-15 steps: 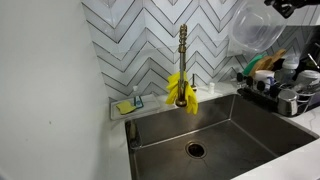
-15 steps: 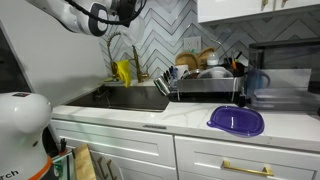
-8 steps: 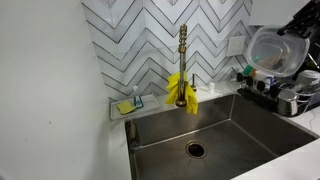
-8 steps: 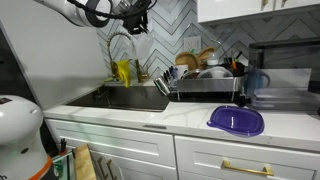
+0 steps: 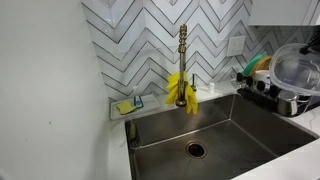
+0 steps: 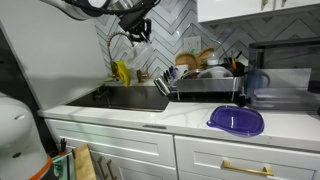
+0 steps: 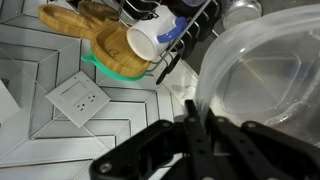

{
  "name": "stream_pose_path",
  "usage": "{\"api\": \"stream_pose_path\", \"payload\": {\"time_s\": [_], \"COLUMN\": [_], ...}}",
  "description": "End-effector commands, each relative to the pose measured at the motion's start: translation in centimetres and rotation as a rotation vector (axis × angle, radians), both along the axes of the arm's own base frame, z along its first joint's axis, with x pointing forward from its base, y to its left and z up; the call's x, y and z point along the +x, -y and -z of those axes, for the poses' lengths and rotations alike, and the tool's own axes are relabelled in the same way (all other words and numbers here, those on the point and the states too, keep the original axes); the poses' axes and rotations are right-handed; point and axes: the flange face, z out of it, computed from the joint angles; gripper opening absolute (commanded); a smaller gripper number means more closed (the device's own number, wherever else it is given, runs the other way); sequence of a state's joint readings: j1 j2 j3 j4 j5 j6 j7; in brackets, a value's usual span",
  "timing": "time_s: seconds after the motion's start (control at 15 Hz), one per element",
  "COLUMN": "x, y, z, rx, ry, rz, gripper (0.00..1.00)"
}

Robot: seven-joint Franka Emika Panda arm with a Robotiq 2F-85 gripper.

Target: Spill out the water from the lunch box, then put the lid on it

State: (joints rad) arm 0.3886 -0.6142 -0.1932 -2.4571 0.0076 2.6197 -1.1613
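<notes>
the end effector (image 7: pixel 196 128) is closed, its dark fingers pinched together on the rim of the lunch box (image 7: pixel 265 70); the clear container is carried in the air and spreads out ahead of the fingertips and to one side, its hollow facing the wrist camera. in an exterior view the lunch box (image 5: pixel 298 68) appears at the frame's edge, tipped on its side, in front of the dish rack (image 5: pixel 268 97) and partly cut off. whether water remains in it cannot be told. in an exterior view the end effector (image 6: pixel 137 27) hangs high before the chevron-tiled wall, with the sink (image 6: pixel 130 98) below it and the faucet (image 6: pixel 120 45) just beside and lower. the purple lid (image 6: pixel 236 120) lies flat on the tabletop (image 6: pixel 190 115), well apart from the end effector, in front of the right end of the dish rack. beyond the fingertips in the wrist view stand a white mug (image 7: pixel 150 40), wooden boards (image 7: pixel 95 30) and a wall outlet (image 7: pixel 80 97). yellow rubber gloves hang on the faucet.
</notes>
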Motion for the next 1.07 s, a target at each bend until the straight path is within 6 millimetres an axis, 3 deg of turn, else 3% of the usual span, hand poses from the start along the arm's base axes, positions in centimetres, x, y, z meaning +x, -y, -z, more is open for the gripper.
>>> {"api": "stream_pose_path", "payload": {"time_s": [0.0,0.07,0.27,0.6,1.0], "x": [0.0,0.0,0.8,0.2,-0.3], "y": [-0.1,-0.1,3.0,10.3,17.8], "z": [0.0,0.0,1.3,3.0,6.0], "rx": [-0.001,-0.001,-0.045,-0.017,0.093], "ry": [-0.001,-0.002,-0.102,-0.285,-0.369], "rz": [0.0,0.0,0.122,0.227,0.334], "gripper": [0.07,0.02,0.02,0.02,0.02]}}
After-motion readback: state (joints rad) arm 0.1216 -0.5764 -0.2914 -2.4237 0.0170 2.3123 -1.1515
